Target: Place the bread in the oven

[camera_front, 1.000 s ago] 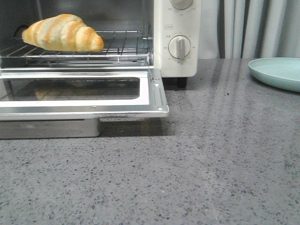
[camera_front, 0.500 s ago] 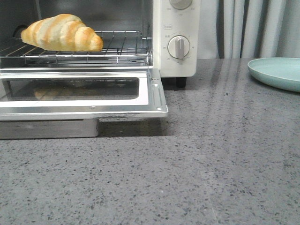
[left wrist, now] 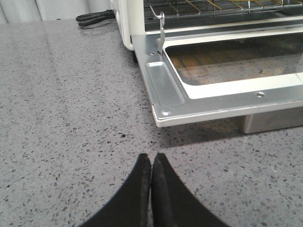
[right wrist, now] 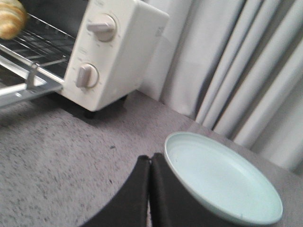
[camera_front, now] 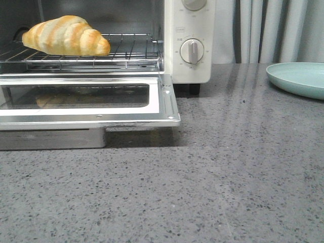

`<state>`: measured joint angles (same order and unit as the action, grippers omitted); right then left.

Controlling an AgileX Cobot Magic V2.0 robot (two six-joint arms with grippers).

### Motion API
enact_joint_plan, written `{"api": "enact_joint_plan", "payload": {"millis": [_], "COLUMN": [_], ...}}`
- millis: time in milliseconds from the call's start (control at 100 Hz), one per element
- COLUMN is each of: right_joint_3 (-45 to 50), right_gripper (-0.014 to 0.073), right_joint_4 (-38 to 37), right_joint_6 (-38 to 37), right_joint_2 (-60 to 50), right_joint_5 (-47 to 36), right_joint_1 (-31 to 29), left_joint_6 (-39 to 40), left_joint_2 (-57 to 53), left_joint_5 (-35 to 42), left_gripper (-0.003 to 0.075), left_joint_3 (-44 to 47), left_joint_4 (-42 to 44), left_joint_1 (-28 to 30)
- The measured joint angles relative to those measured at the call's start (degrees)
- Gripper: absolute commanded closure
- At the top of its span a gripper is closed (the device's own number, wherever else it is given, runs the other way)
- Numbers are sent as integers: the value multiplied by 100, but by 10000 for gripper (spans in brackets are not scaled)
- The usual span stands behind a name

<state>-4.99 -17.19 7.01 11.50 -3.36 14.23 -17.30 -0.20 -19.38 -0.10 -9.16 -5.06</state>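
Observation:
The bread (camera_front: 66,35), a golden-brown croissant with pale stripes, lies on the wire rack (camera_front: 129,48) inside the cream-white oven (camera_front: 192,30). Its tip also shows in the right wrist view (right wrist: 10,18). The oven door (camera_front: 162,98) hangs open and flat. No gripper shows in the front view. My left gripper (left wrist: 151,158) is shut and empty, low over the counter just in front of the door's corner (left wrist: 163,111). My right gripper (right wrist: 150,160) is shut and empty, beside the rim of a pale green plate (right wrist: 222,177), far from the oven (right wrist: 113,52).
The grey speckled counter (camera_front: 228,172) runs in front of the oven. The pale green plate (camera_front: 298,78) sits at the back right. A metal crumb tray (camera_front: 55,137) juts out under the door. Grey curtains (camera_front: 268,30) hang behind. A black cable (left wrist: 94,18) lies beside the oven.
The front view has shifted slightly, so the oven and plate sit a little further left in the picture. The bread rests in the same place on the rack.

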Motion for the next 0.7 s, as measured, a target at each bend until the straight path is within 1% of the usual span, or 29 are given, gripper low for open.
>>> {"api": "enact_joint_plan", "payload": {"millis": [80, 190, 260, 480, 600, 700], "right_joint_3": [435, 568, 568, 568, 568, 557], "right_gripper": [643, 643, 643, 643, 643, 643], "right_joint_4": [442, 785, 903, 1460, 1635, 1672], "right_joint_6": [124, 173, 194, 207, 24, -61], "right_joint_2": [0, -141, -327, -1145, -1198, -1198], "right_joint_5": [-396, -269, 42, 1661, 2209, 2244], "right_joint_1": [-305, -502, -576, -972, -1230, -1339], "left_joint_6": [0, 0, 0, 0, 0, 0], "left_joint_2": [0, 0, 0, 0, 0, 0], "left_joint_5": [0, -3, -3, -3, -3, -3], "left_gripper": [741, 741, 741, 741, 741, 741], "left_joint_3": [0, 0, 0, 0, 0, 0], "left_joint_4": [0, -11, -11, -11, -11, -11], "left_joint_1": [0, 0, 0, 0, 0, 0]}}
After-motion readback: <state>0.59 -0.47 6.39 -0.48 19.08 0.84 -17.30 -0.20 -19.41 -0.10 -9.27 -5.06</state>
